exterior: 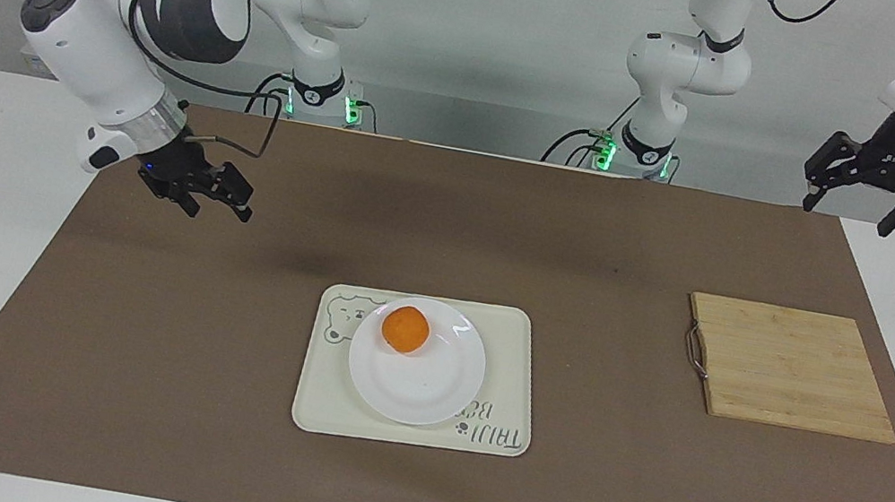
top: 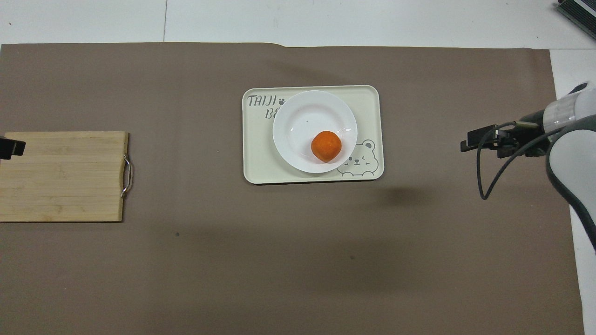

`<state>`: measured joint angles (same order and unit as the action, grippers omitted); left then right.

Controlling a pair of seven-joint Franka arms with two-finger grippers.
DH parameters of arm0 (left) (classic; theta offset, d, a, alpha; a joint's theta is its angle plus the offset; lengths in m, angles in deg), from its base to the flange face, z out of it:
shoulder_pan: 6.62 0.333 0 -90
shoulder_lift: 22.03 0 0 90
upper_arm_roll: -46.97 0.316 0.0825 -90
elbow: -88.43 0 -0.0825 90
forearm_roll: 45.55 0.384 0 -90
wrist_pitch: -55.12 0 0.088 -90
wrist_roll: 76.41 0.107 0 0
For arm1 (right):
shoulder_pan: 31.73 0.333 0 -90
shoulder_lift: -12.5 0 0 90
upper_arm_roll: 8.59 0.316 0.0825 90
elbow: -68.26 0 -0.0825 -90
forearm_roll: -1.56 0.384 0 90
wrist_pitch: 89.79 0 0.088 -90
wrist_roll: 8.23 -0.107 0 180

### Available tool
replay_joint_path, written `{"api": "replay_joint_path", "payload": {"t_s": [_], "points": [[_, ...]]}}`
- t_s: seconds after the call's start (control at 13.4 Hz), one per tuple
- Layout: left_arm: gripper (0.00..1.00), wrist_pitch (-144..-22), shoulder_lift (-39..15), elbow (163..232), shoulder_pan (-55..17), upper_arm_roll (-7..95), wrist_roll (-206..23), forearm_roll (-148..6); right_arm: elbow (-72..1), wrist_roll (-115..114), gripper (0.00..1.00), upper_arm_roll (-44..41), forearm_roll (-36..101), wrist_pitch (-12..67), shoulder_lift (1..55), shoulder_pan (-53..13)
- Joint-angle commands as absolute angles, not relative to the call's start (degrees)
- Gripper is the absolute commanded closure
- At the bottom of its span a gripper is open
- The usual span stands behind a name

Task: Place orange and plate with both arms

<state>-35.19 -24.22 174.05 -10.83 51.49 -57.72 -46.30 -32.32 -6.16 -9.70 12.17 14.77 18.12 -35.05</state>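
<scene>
The orange (exterior: 405, 329) lies on the white plate (exterior: 424, 388), on the part nearer to the robots. The plate stands on a cream bear-print tray (exterior: 509, 370). The overhead view shows the orange (top: 326, 146), the plate (top: 302, 116) and the tray (top: 258, 153) too. My right gripper (exterior: 219, 205) is open and empty, raised over the brown mat toward the right arm's end, well clear of the tray; it also shows in the overhead view (top: 466, 145). My left gripper (exterior: 849, 212) is open and empty, waiting high over the left arm's end; only its tip (top: 9, 148) shows from overhead.
A bamboo cutting board (exterior: 792, 368) with a metal handle lies toward the left arm's end of the table; it also shows in the overhead view (top: 63, 176). A brown mat (exterior: 211, 357) covers most of the white table.
</scene>
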Motion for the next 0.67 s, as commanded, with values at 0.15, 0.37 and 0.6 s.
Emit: {"api": "replay_joint_path", "payload": {"t_s": [0.15, 0.37, 0.6], "points": [[0.00, -34.18, -24.49, 173.68, -10.31, 51.02, -57.16, -45.64, -31.32, 0.18, 0.00, -8.68, -2.11, 11.46, 11.11, -34.46], [0.00, -34.18, -24.49, 173.68, -10.31, 51.02, -57.16, -45.64, -25.82, 0.91, 0.00, -8.24, -1.96, 4.99, 10.39, -34.37], [0.00, -34.18, -24.49, 173.68, -10.31, 51.02, -57.16, -45.64, -19.38, 0.82, 0.00, -8.15, -1.96, -3.81, 10.92, -34.37]]}}
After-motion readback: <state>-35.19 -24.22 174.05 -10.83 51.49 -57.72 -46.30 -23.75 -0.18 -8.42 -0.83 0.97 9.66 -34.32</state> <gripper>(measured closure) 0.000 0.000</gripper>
